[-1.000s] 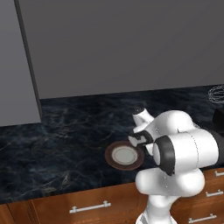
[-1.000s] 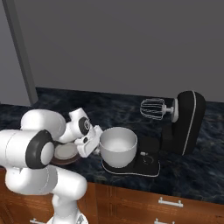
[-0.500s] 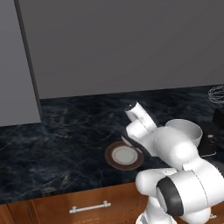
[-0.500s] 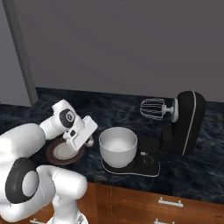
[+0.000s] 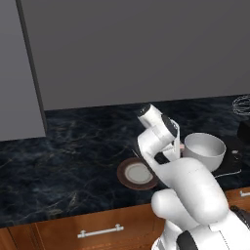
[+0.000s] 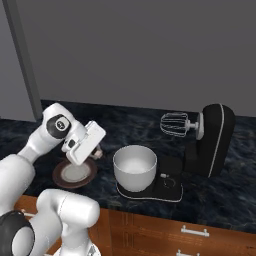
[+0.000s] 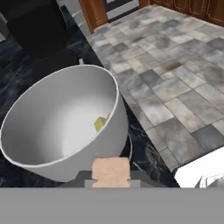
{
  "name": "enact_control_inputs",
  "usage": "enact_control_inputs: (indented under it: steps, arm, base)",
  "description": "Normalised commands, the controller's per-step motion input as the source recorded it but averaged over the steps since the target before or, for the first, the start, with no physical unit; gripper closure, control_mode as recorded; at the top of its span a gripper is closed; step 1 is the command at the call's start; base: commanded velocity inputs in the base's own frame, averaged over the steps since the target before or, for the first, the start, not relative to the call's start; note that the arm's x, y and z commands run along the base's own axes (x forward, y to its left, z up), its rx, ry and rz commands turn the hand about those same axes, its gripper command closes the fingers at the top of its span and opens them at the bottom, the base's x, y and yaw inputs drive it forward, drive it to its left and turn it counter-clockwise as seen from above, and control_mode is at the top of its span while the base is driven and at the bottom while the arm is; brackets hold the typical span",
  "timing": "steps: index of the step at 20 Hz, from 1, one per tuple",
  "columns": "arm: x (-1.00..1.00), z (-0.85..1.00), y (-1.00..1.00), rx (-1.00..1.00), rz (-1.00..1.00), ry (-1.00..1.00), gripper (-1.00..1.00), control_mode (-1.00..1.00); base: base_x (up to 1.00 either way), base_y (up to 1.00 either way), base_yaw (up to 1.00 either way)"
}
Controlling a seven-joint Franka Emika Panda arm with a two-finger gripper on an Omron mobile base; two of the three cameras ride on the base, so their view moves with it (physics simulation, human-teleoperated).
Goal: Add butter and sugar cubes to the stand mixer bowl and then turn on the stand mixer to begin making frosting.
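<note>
We find the butter [image 7: 100, 124] as a small pale-yellow block lying low on the smooth inner wall of the stand mixer bowl [image 7: 61, 122]. The bowl is deep, rounded and matte grey-white with a thin rim, and it sits on the flat black base of the stand mixer [image 6: 212, 142]. The mixer's glossy black head is tilted back, and its silver wire whisk [image 6: 173, 123] juts out sideways above the bowl.

A sugar cube [image 7: 111, 171], a beige, faintly grainy square block, is clamped between our fingers, which are closed tight on it. In the hand view it sits just outside the bowl's near rim, low in the picture. The gripper [image 6: 96, 151] hangs between the bowl and the plate, above the counter and not over the bowl's opening.

To the side of the bowl, a flat round plate [image 5: 137, 173] with a white centre and a wide brown rim rests on the counter [image 5: 73, 161], a dark polished stone with pale marbled veining. Below the counter's edge run reddish-brown wooden drawer fronts with slim metal bar handles [image 5: 100, 231]. Behind everything stands a plain matte grey wall, with a grey cabinet panel [image 5: 19, 68] hanging at the left. The hand view also takes in a floor [image 7: 175, 74] of mottled grey stone tiles.
</note>
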Motion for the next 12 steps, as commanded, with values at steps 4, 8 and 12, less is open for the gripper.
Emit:
enact_control_inputs:
  steps: [4, 8, 12]
  arm:
    - [-0.25, 0.71, 0.00, -0.09, -0.09, 0.00, 1.00, -1.00]
    - [-0.15, 0.52, -0.11, -0.05, -0.07, 0.04, 1.00, -1.00]
    - [-0.02, 0.35, -0.29, -0.01, -0.02, 0.03, 1.00, -1.00]
  base:
    - [0.00, 0.00, 0.00]
    - [0.00, 0.00, 0.00]
    - [0.00, 0.00, 0.00]
